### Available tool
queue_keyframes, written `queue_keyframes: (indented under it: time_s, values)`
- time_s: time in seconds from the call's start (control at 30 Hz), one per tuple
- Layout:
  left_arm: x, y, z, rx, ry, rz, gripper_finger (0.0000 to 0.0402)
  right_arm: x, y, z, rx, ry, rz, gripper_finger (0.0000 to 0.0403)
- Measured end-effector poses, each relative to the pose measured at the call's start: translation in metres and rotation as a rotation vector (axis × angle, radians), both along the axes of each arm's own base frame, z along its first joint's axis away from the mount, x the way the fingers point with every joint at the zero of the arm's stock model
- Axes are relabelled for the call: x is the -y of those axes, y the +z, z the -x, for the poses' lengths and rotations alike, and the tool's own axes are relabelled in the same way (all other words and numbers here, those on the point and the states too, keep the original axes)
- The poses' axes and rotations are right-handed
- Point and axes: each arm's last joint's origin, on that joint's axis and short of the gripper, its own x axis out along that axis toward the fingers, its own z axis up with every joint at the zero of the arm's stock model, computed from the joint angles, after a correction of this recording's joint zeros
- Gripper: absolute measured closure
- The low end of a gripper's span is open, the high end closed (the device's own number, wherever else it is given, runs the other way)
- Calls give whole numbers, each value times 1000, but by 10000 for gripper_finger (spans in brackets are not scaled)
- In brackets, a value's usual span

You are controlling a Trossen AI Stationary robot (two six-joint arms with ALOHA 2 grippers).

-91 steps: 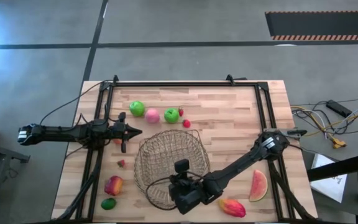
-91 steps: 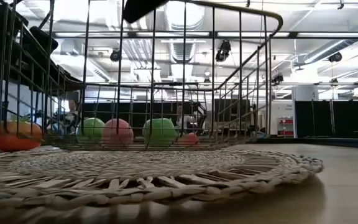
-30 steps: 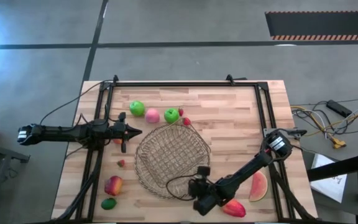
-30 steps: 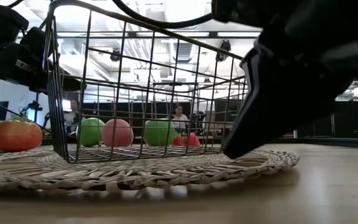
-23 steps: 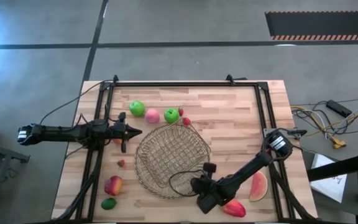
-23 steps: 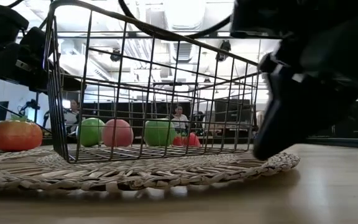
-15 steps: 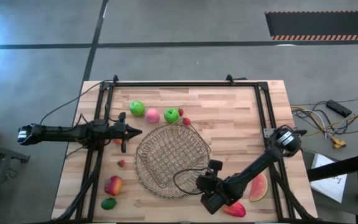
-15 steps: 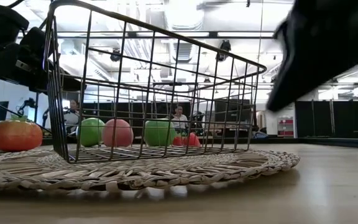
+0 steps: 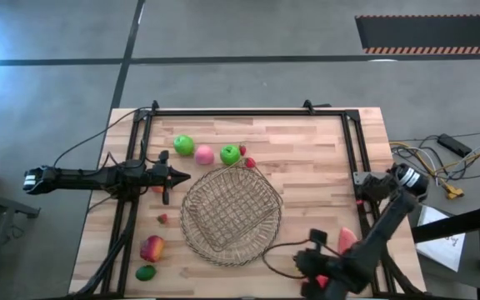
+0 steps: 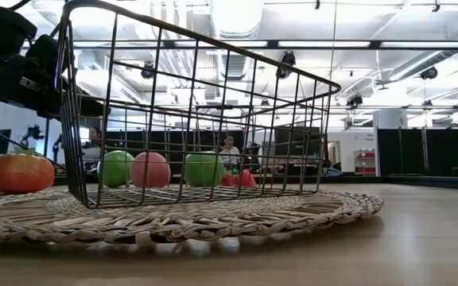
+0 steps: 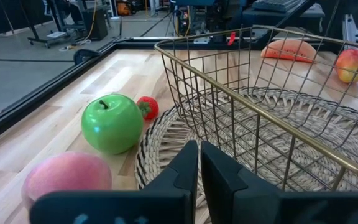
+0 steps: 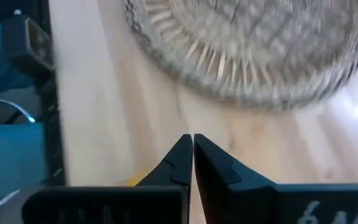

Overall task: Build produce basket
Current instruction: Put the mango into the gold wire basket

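Two apples: round, glossy green (image 9: 183, 145) (image 9: 230, 153)
basket (image 9: 227, 210): one, thin wire mesh, on round woven mat (image 9: 192, 234)
left fingers (image 11: 196, 163): together
right fingers (image 12: 190, 152): together, empty

You'll find a few printed white characters on the right gripper in these views; nothing legible stands on the table or the fruit

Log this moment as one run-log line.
basket: empty, on mat | right gripper: shut, empty, near table's front edge | left gripper: shut, empty, left of basket
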Motion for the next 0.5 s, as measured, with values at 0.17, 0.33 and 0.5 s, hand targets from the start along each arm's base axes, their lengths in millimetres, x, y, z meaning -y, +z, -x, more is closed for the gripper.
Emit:
queue_keyframes:
  time_s: [0.17,0.33,0.5]
  values:
    - [0,0,0,0,0,0,398,-10,-2,17,-135,-87,-177,366]
    - [0,0,0,0,0,0,398,-18,-2,25,-211,-129,-292,285]
    - [0,0,0,0,0,0,398,-19,-3,26,-211,-130,-295,187]
